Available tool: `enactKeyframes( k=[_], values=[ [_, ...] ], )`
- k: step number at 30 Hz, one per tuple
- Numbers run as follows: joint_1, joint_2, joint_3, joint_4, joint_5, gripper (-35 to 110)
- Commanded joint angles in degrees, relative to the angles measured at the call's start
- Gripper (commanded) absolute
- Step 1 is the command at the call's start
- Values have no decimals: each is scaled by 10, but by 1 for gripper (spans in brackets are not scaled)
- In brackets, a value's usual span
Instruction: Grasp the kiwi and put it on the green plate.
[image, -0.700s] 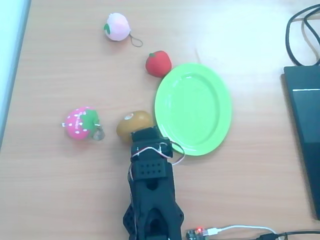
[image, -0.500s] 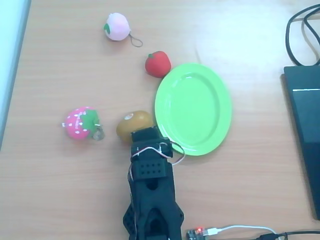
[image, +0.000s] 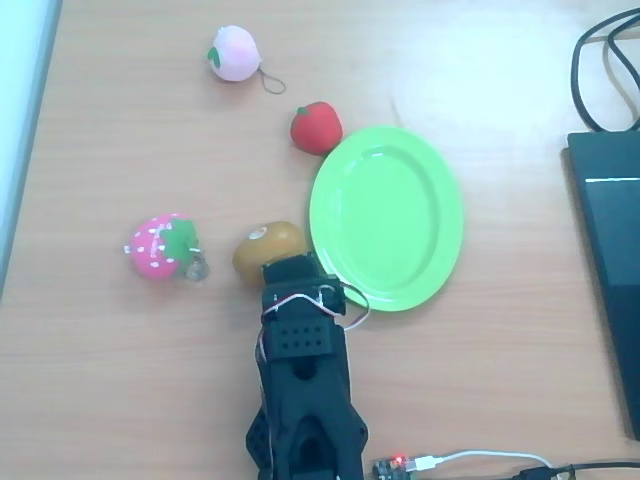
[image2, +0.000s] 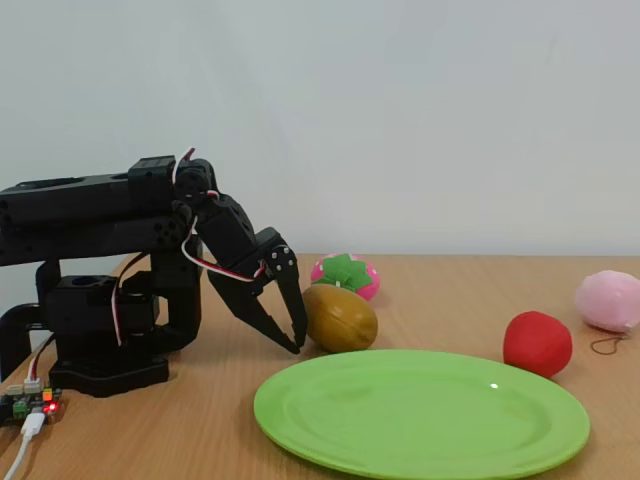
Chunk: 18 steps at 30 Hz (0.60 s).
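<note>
The kiwi (image: 268, 248) is a golden-brown egg shape lying on the table just left of the green plate (image: 388, 215) in the overhead view. In the fixed view the kiwi (image2: 340, 317) rests behind the green plate's (image2: 420, 412) near-left rim. My gripper (image2: 296, 346) points down at the table right beside the kiwi's left side, its fingertips together and nothing between them. From above, the black arm's wrist (image: 300, 300) covers the fingers, just below the kiwi.
A pink strawberry (image: 160, 246) lies left of the kiwi. A red round fruit (image: 316, 127) sits by the plate's far rim, and a pale pink fruit (image: 235, 53) farther back. A dark device (image: 610, 270) and cables occupy the right edge.
</note>
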Motion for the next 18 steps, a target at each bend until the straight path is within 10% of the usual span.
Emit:
enactKeyframes(
  k=[1,5,8,18],
  values=[
    [-17,12,5,4,-18,-3],
    [-24,12,18,3,-160,-5],
    [-40,12,83,18,-570,-3],
    [-22,13,83,33,-570,-3]
  ],
)
